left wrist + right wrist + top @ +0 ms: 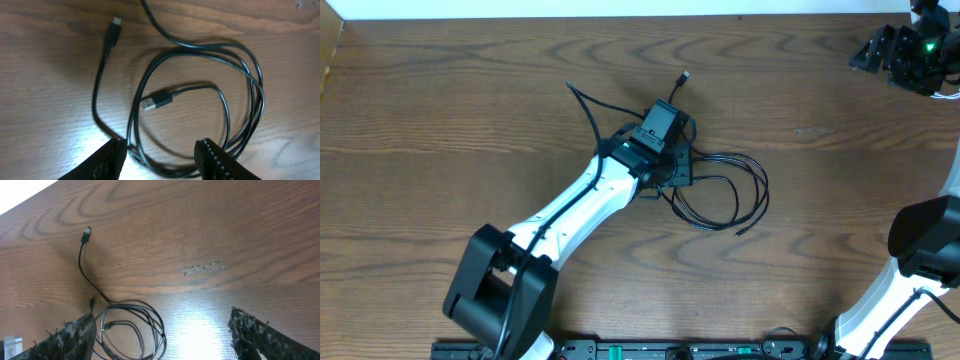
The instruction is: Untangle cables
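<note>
Black cables [725, 185] lie in a loose tangled coil on the wooden table at the middle. One plug end [685, 76] reaches toward the back, and a thin tip [741, 231] lies in front. No white cable shows in the coil. My left gripper [675, 170] is low over the coil's left side. In the left wrist view it is open [161, 150], its fingers straddling the bundled strands [150, 161]; a USB plug [154, 101] lies inside the loop. My right gripper [892, 50] is open [162, 317] and empty, high at the back right, far from the coil [135, 330].
The table's back edge [640, 18] meets a white surface. The right arm's base [920, 240] stands at the front right and the left arm's base [495, 285] at the front left. A scuffed patch [202, 269] marks the wood.
</note>
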Robot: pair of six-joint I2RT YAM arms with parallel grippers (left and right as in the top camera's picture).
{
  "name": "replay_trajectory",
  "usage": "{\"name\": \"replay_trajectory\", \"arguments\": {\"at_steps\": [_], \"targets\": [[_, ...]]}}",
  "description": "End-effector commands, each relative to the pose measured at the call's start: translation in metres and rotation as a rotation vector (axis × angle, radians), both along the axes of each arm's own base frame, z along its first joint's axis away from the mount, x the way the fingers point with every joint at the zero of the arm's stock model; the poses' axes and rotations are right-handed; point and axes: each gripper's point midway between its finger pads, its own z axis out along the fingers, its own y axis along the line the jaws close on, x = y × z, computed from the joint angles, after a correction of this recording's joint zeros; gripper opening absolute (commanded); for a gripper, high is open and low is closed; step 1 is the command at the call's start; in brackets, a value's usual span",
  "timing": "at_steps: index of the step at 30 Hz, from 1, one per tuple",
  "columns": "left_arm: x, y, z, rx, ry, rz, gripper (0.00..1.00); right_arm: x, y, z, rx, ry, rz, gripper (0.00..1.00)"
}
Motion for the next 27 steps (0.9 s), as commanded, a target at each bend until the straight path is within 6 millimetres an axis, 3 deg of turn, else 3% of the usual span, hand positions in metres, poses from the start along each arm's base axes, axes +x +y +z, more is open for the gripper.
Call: {"name": "replay_trajectory", "arguments": {"at_steps": [1,6,12,16,21,23,24,27], "targets": [[-0.001,0.002,-0.025,0.039,0.05,0.018,0.49,-0.003,0.002,0.001,-0.012,0.0,0.015,0.81],[-0.008,0.0,-0.047,0.05,0.11,0.003,0.48,-0.003,0.001,0.0,-0.018,0.005,0.013,0.8],[-0.009,0.0,-0.051,0.053,0.121,0.002,0.31,-0.005,0.001,0.0,-0.016,0.013,0.013,0.79],[-0.008,0.001,-0.054,0.065,0.119,0.006,0.31,-0.007,0.002,-0.001,-0.014,0.021,0.013,0.79],[-0.011,-0.003,-0.074,0.079,0.152,-0.006,0.3,-0.009,0.002,-0.002,-0.019,0.025,0.029,0.79],[-0.013,-0.003,-0.079,0.088,0.162,-0.01,0.21,-0.009,0.002,-0.002,-0.019,0.026,0.032,0.79],[-0.014,-0.003,-0.08,0.089,0.164,-0.01,0.1,-0.009,0.002,-0.002,-0.019,0.027,0.032,0.79],[-0.008,-0.002,-0.074,0.084,0.143,-0.02,0.07,-0.01,0.003,-0.002,-0.017,0.03,0.032,0.79]]}}
